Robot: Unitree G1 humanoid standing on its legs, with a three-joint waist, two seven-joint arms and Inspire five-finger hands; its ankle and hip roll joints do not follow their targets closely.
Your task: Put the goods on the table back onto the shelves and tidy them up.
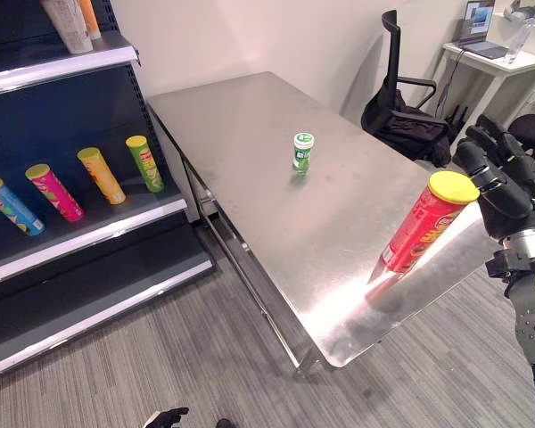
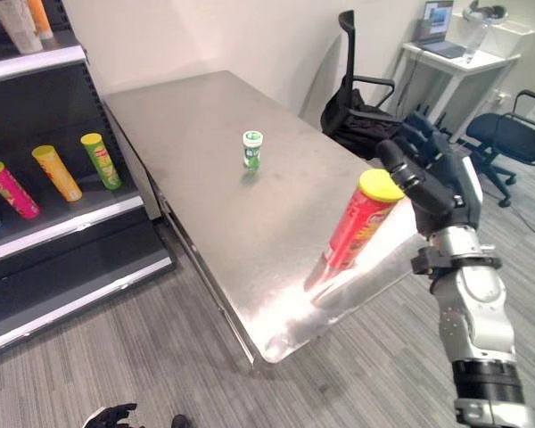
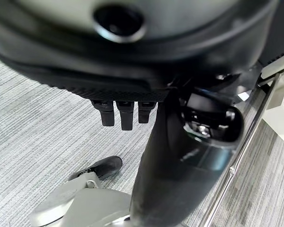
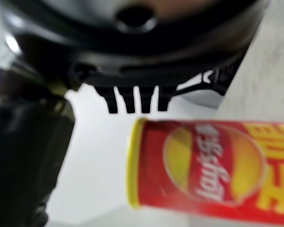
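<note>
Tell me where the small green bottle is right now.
The small green bottle stands upright near the middle of the steel table, apart from the red chip can by the right hand.

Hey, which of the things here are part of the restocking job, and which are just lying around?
Job: red can by the right hand; small green bottle; steel table; shelves with upright cans.

Lying about: black chair; white desk with laptop.
</note>
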